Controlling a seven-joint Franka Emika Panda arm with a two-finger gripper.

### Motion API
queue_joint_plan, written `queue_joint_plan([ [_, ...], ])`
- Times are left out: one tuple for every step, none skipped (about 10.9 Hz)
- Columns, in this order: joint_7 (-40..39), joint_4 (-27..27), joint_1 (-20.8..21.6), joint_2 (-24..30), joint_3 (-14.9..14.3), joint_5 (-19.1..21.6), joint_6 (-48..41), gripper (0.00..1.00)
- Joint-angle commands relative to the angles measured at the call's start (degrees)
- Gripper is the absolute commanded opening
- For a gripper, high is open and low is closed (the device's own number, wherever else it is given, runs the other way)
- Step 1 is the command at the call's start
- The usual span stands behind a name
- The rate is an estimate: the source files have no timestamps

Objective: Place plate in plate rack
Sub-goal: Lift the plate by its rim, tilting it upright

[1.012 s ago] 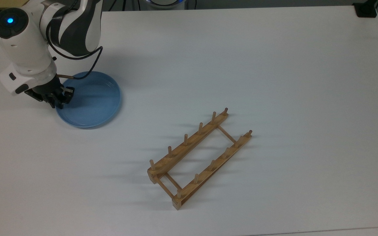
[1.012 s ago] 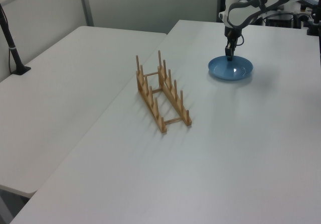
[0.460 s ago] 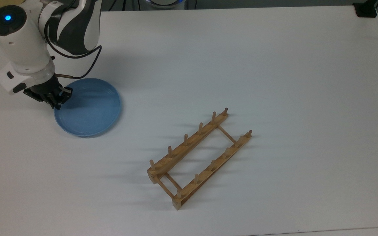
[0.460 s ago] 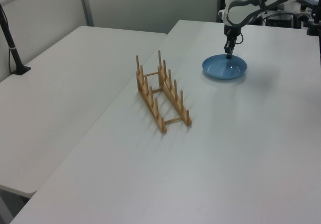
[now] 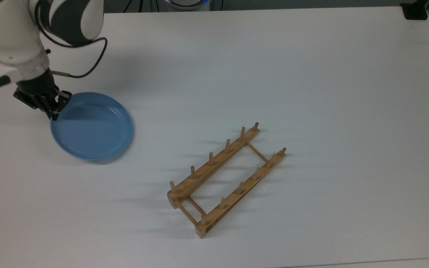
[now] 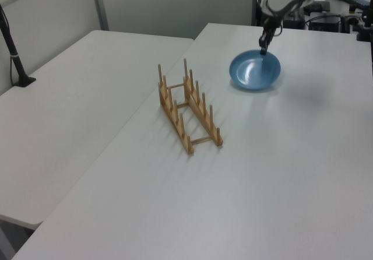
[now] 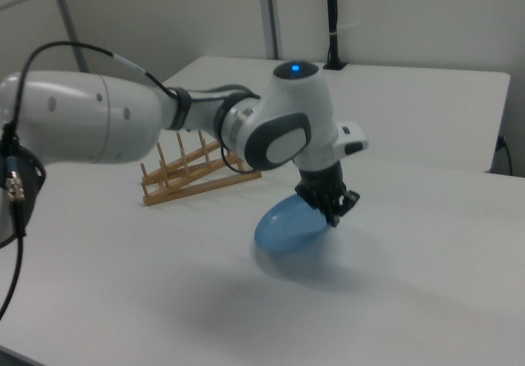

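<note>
Pegs and rails of the wooden plate rack (image 5: pixel 226 180) sit nearest the lower edge of the top view, the rack lying diagonally on the white table (image 5: pixel 311 74), its two rails joined by thin crossbars and every slot bare. Beyond it, toward the top view's left, hangs the light-blue plate (image 5: pixel 92 125), well apart from the rack. The right view shows the plate off the table and tilted, its far rim raised and its lower edge hanging down above a soft shadow. The gripper (image 5: pixel 55 107) is clamped on the plate's rim at the top view's upper-left side, so the whole disc hangs out from that one pinch point. Behind it rises the white and dark arm (image 5: pixel 21 33), with a black cable looping beside the wrist.

The lift is still under way and the carry to the rack lies ahead. The chief risk, as I judge it, is the grip: a smooth rim held at one edge can pivot or slide between the fingers if the arm swings fast, and the plate could drop or arrive at a wrong angle. At the rack, a plate not turned upright and square to the rails would strike a peg or ride over the rail, and could shove the light frame across the table.
</note>
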State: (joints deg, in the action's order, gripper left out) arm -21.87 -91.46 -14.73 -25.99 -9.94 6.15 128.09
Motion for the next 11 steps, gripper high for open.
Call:
queue_joint_plan([
  [-0.72, 2.4, 2.86, 3.84, -1.4, 4.74, 0.93, 0.0],
  [-0.37, 2.77, 5.22, 4.02, -3.92, 6.75, 1.28, 0.0],
  [-0.28, 2.78, 9.07, 4.37, -7.52, 9.64, 3.46, 0.0],
  [-0.1, 2.78, 12.68, 5.24, -9.64, 12.19, 7.92, 0.0],
  [1.29, 2.78, 15.58, 5.86, -10.79, 14.31, 12.57, 0.0],
  [3.92, 2.78, 18.14, 6.56, -12.11, 14.76, 16.53, 0.0],
  [6.73, 2.78, 20.77, 7.09, -13.17, 14.77, 20.23, 0.0],
  [8.58, 2.69, 22.97, 7.44, -13.44, 14.77, 24.36, 0.0],
  [10.51, 2.69, 25.08, 7.45, -13.53, 14.59, 28.66, 0.0],
  [12.27, 2.51, 27.37, 7.53, -13.79, 14.24, 32.18, 0.0],
  [12.73, 2.34, 30.61, 7.88, -16.14, 14.15, 33.52, 0.0],
])
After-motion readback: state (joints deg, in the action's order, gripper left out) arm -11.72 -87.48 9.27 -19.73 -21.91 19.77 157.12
